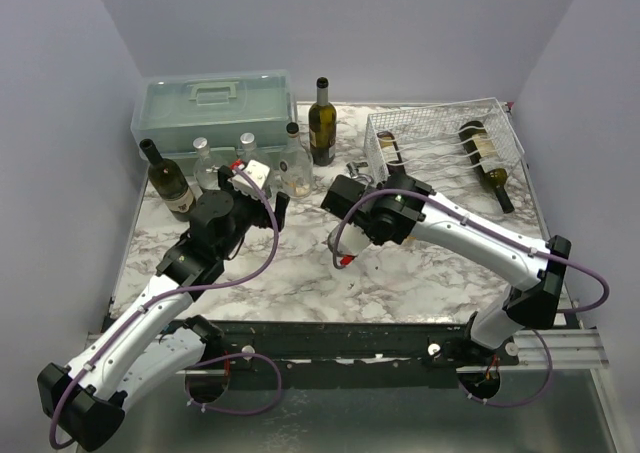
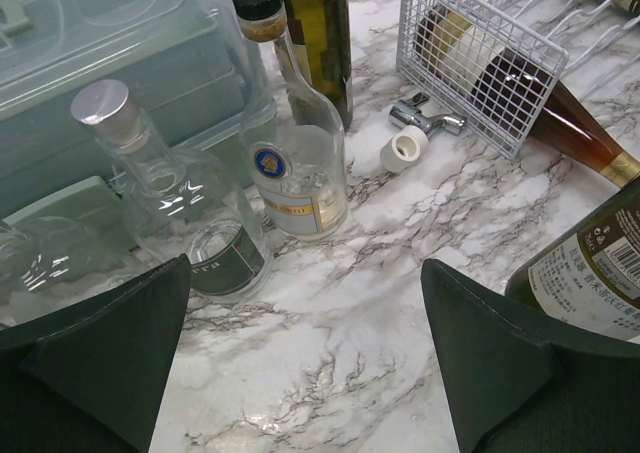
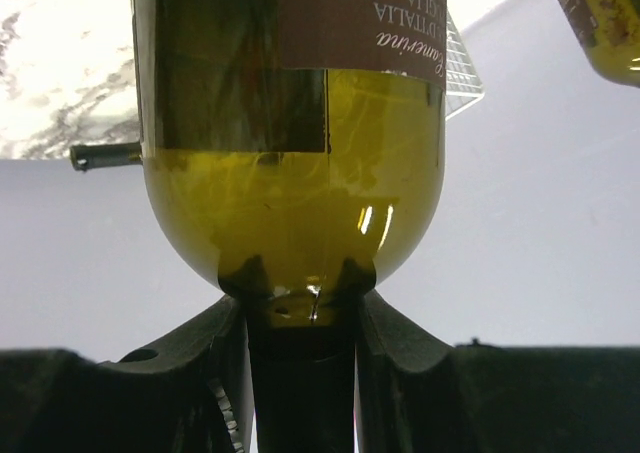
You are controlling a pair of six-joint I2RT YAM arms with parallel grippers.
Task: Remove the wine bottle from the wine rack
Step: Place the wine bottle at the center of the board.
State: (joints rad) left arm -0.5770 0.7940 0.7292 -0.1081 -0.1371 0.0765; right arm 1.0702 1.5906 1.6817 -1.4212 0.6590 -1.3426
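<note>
right wrist: right gripper [image 3: 300, 318] pinches slim neck of olive glass wine bottle [image 3: 290, 203]; left gripper [image 2: 305, 268] spread

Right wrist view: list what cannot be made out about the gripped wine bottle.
- Right wrist: the wine bottle runs off the top edge, so its base is cut off; the right gripper covers part of the neck.
- Top external: the right arm hides the bottle.

light: bright, even, from above | shadows: faint | glare: glints on clear bottle [image 2: 300, 168] | focus: sharp, wrist views wide-angle
</note>
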